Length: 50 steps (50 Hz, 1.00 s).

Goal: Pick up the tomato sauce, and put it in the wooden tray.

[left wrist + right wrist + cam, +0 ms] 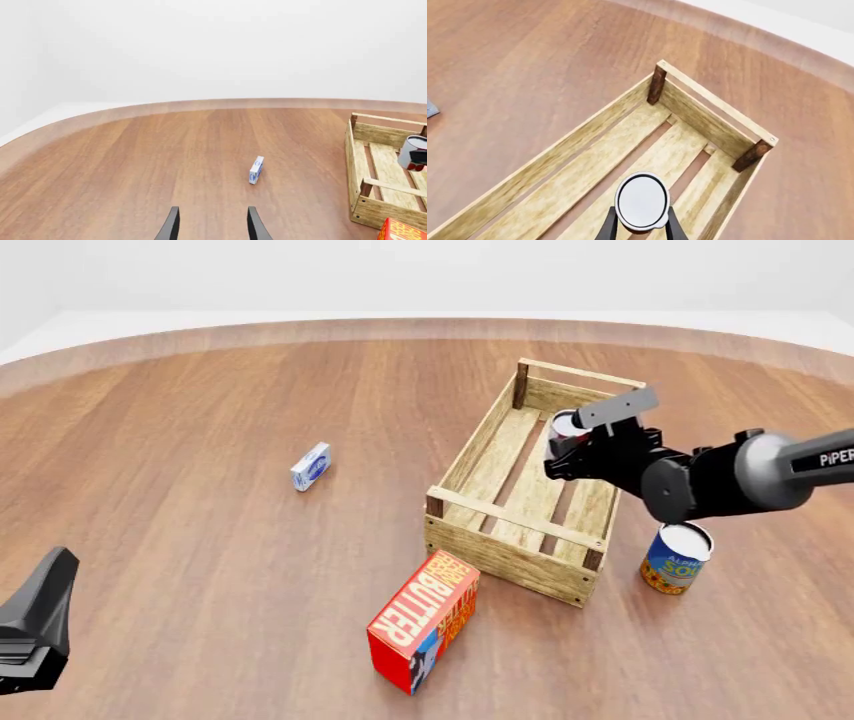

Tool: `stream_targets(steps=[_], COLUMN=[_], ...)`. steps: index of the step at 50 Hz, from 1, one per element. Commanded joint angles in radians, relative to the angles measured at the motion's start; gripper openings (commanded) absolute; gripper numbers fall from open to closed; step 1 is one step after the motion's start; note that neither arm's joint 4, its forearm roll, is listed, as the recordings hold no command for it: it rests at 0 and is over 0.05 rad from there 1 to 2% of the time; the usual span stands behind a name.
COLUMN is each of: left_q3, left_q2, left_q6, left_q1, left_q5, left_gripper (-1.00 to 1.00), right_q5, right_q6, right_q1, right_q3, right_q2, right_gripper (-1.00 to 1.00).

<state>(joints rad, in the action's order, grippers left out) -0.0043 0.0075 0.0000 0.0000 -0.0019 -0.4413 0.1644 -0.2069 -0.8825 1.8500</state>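
The tomato sauce (570, 428) is a small can with a silvery top (642, 199). My right gripper (571, 448) is shut on it, a finger on each side (640, 226). The can hangs above the slatted floor of the wooden tray (511, 540), toward the tray's far end, between its side walls (582, 150). In the left wrist view the can (413, 151) shows over the tray (363, 167) at the right edge. My left gripper (212, 226) is open with nothing between its fingers, low over bare table at the near left (34, 630).
A blue-and-yellow can (675, 558) stands just right of the tray's near corner. A red butter box (424, 620) lies in front of the tray. A small blue-and-white box (310, 467) stands on the table left of the tray, ahead of my left gripper (256, 170).
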Motion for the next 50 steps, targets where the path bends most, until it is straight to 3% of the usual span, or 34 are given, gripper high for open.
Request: stream_targets(steps=[1, 50], left_q3=[0.000, 0.000], left_q2=[0.000, 0.000], left_q6=[0.000, 0.000], left_q1=[0.000, 0.000], left_q5=[0.000, 0.000], left_gripper=[1.00, 1.00], right_q5=[-0.013, -0.069], right_q6=[-0.024, -0.055], right_q1=[0.004, 0.000], right_q3=[-0.018, -0.055], right_q2=[0.027, 0.129], right_gripper=[-1.00, -1.00])
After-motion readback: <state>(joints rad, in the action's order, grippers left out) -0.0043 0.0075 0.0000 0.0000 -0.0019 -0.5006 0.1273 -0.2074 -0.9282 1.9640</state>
